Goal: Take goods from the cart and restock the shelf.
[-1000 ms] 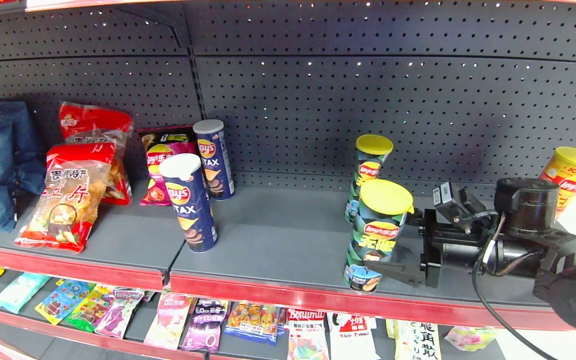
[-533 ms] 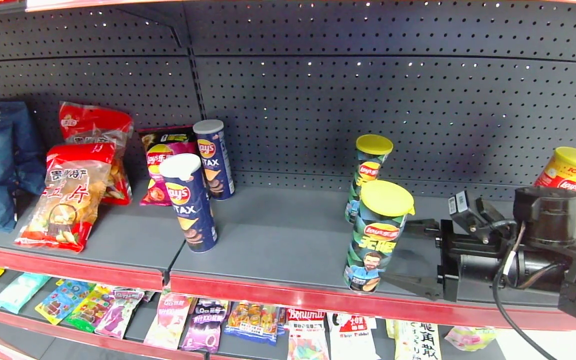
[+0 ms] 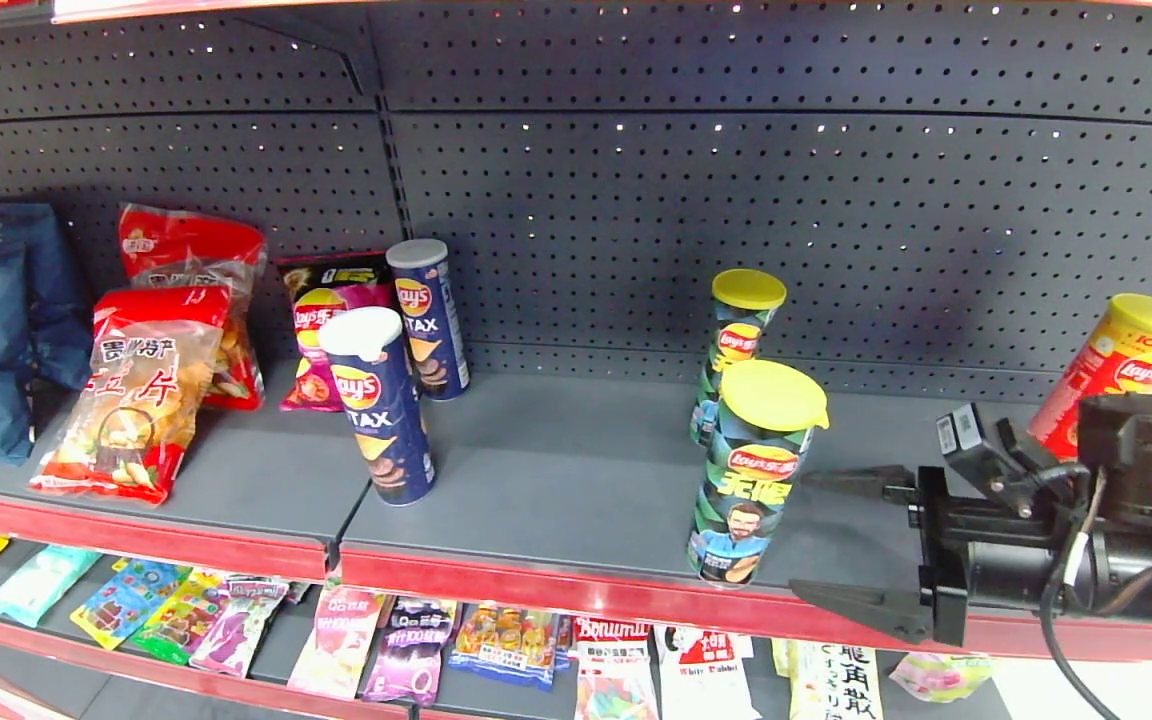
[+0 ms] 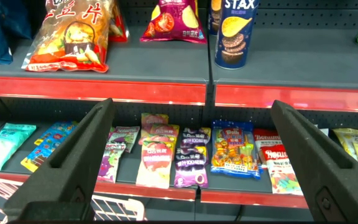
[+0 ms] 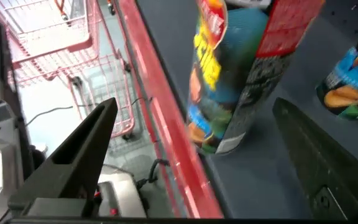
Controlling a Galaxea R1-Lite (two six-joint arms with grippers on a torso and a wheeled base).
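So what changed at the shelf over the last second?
The right end effector, open, drew back toward the robot's right. A second ago it straddled the front green chip can; now it sits clear of it. The can stands where it was, near the front edge of the shelf. The rear green can, blue cans and snack bags have not moved.

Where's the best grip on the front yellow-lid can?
Probably around the middle of its body, coming from its right side. The front can is a round tube standing upright by the shelf lip. The rear can stands close behind it, and the open right gripper sits level with it on that side.
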